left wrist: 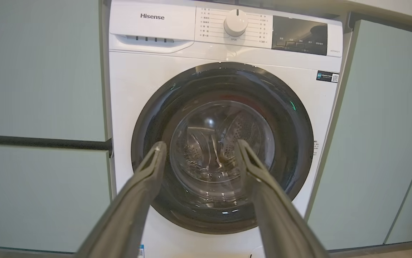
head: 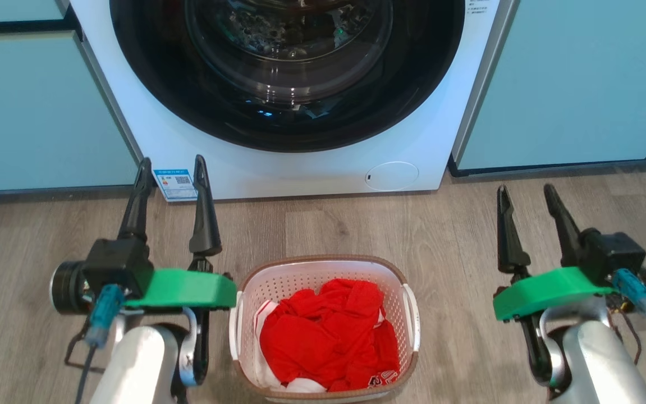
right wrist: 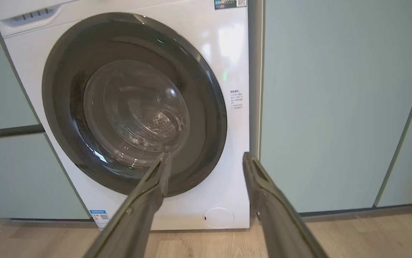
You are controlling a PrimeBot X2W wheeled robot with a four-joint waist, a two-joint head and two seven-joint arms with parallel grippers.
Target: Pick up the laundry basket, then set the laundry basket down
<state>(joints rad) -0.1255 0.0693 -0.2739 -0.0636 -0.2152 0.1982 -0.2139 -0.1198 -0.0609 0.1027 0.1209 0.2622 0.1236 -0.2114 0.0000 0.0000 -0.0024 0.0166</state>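
Observation:
The laundry basket (head: 300,275) stands on the wooden floor at the bottom centre of the head view, white and perforated with a brown rim, holding red and white clothes (head: 328,336). Its white side handles (head: 411,314) face my two arms. My left gripper (head: 172,164) is open just left of the basket, fingers pointing at the washing machine and holding nothing. My right gripper (head: 526,189) is open further off to the basket's right, also with nothing between its fingers. Both wrist views look past open grippers (left wrist: 200,145) (right wrist: 206,156) at the washer.
A white front-loading washing machine (head: 356,163) with a dark round door (left wrist: 223,150) stands straight ahead, close behind the basket. Pale green cabinet fronts (head: 569,84) flank it on both sides. Wooden floor (head: 457,235) lies between basket and washer.

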